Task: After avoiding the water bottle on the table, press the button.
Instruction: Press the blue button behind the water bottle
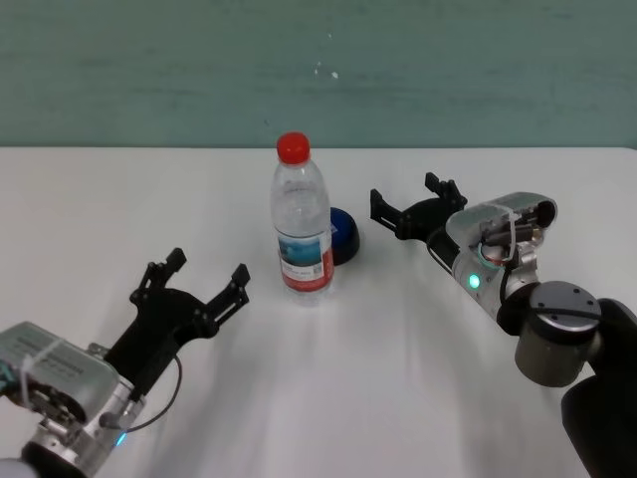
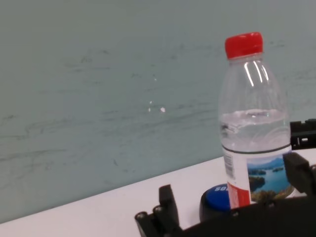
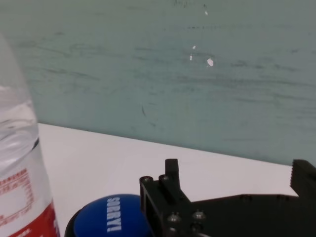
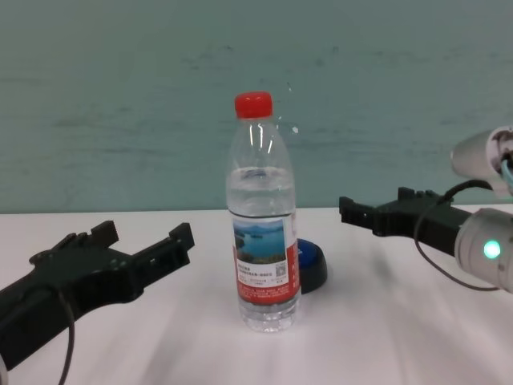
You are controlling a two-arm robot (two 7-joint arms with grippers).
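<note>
The bottle (image 1: 301, 225) stands dead upright in the middle of the white tabletop (image 1: 418, 378), long axis vertical, red cap (image 1: 293, 147) pointing straight up, label with the lake photo and red band wrapped low on its body. Water fills it to roughly the shoulder. Right behind it, tucked to its right side, sits the button (image 1: 344, 236) — blue dome on a black base, half hidden by the bottle from the head view, very close to the bottle's foot; whether they touch, I cannot tell.

Over on the right, the right gripper (image 1: 414, 206) hangs above the tabletop, fingers spread apart and holding nothing, pointing leftward toward the button and bottle. It's near the button but clear of it, with a gap of bare tabletop between. From its wrist camera the blue dome shows just past the fingers (image 3: 170, 190), white lettering visible on top, and the bottle's edge fills the side of that view.

On the left, the left gripper (image 1: 195, 280) sits low and nearer the robot, jaws also wide apart and empty, aimed up toward the bottle, well short of it. A green light glows on the right wrist.
</note>
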